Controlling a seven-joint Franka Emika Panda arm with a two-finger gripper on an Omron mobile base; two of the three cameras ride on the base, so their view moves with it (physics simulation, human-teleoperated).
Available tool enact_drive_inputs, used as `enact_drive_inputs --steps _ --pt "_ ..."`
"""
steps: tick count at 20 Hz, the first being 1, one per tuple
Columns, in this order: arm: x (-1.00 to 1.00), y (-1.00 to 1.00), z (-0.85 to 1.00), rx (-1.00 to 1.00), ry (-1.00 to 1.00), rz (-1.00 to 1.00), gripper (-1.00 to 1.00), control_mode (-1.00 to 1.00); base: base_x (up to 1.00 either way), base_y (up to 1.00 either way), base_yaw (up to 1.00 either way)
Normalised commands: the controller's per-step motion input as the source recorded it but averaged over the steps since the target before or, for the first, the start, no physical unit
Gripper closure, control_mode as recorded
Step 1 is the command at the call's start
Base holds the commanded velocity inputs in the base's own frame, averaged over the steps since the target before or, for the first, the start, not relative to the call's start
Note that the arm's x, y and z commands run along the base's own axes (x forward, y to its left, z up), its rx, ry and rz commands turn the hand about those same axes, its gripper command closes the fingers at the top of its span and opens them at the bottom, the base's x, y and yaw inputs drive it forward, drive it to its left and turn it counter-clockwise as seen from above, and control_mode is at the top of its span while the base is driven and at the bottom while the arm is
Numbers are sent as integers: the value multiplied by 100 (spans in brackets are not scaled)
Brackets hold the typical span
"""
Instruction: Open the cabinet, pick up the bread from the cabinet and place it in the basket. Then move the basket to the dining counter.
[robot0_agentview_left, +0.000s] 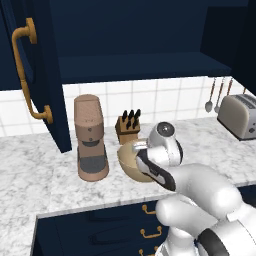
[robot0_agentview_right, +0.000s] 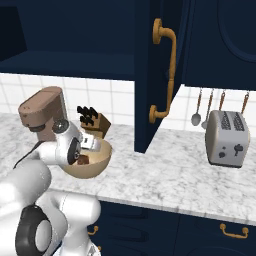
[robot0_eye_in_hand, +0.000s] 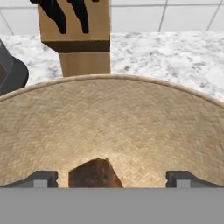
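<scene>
So the bread (robot0_eye_in_hand: 95, 174) is seen lying in the basket (robot0_eye_in_hand: 131, 118) on the bench, between the tool's (robot0_eye_in_hand: 112, 178) spread fingertips; the basket could get tipped if snagged on retreat.

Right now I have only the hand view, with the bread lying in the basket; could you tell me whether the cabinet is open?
Observer: Yes, the cabinet has both doors swung open above the counter.
Operator: Thank you. What stands beside the basket?
Observer: A coffee machine stands just left of the basket.
Operator: And further to the right?
Observer: A toaster stands well off to the right, under hanging utensils.
</scene>
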Motion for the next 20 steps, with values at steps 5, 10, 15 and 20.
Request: enact_drive_inputs --steps 5,10,15,20 --pt "-73 -29 64 5 -9 -50 -100 -100 0 0 0" --pt "-66 -38 63 24 10 -38 -100 -100 0 0 0" --pt "-28 -29 10 35 27 -18 -100 -100 0 0 0" --pt "-6 0 5 30 17 2 -100 -100 0 0 0"
